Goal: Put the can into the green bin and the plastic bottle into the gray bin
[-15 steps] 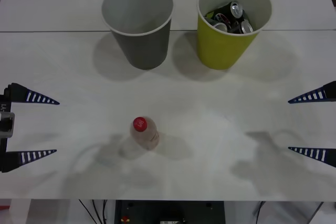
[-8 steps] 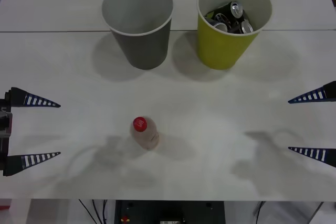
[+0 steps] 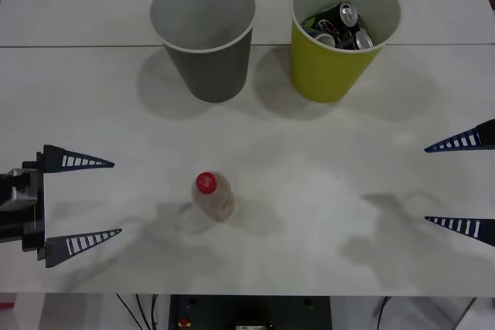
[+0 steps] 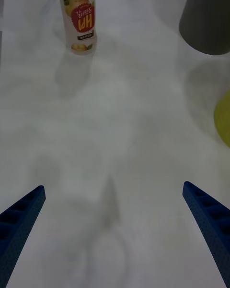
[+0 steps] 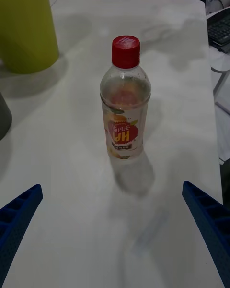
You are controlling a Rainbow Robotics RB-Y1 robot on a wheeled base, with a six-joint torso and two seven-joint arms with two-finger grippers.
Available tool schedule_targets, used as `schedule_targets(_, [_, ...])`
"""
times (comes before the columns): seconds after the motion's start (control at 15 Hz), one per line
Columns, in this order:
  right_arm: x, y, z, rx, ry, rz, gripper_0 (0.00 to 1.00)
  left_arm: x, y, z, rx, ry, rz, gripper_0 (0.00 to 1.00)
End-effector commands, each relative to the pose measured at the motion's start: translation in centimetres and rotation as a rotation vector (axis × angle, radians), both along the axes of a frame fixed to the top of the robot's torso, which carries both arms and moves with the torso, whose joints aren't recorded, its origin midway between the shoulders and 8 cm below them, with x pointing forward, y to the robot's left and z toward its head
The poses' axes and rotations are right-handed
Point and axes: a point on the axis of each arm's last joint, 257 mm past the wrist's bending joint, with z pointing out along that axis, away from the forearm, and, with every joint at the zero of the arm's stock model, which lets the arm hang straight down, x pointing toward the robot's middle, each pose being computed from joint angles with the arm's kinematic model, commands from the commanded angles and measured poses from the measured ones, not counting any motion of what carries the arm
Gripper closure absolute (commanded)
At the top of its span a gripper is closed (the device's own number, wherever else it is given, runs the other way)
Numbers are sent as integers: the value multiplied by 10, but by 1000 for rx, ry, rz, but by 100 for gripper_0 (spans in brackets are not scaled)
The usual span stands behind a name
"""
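On the white table [image 3: 309,191] in the front view, the plastic bottle [image 3: 213,195] stands upright near the front edge, well apart from the gray bin [image 3: 204,32] behind it and from the green bin [image 3: 343,32], which already holds several cans [image 3: 340,25]. The left gripper [image 3: 81,200] sits at the bottle's left with its blue fingers spread wide and nothing between them, while the right gripper [image 3: 460,185] waits at the far right edge, likewise spread and empty. From the left wrist view, the bottle [image 5: 125,101] is centred between the open fingers [image 5: 19,211], clear of both, with the green bin [image 5: 26,26] beyond it. The bottle looks tall, narrow and nearly empty, so a fingertip that touches it on one side before the other could tip it over or send it rolling across the smooth table; closing too high, at the red cap [image 5: 125,51], could let it swing or slip. From the right wrist view, the bottle [image 4: 79,19] stands far off, with the gray bin [image 4: 206,19] and a sliver of green bin [image 4: 223,120] to one side. A further risk, I judge, is carrying the bottle too low and striking the gray bin's rim, or releasing it over the wrong bin, since the two stand close together.
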Motion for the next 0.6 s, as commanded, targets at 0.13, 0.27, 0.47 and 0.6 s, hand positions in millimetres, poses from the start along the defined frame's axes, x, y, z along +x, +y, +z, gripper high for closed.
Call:
schedule_targets(0.13, [0, 0, 0, 0, 0, 0, 0, 7, -15, -8, -91, -3, -10, 0])
schedule_targets(0.27, [0, 0, 0, 0, 0, 0, 0, 10, -24, -11, -119, -16, -2, 0])
schedule_targets(0.47, [0, 0, 0, 0, 0, 0, 0, 12, -35, -22, -131, -57, 0, 0])
schedule_targets(0.6, [0, 0, 0, 0, 0, 0, 0, 14, -43, -32, -158, -69, -5, 0])
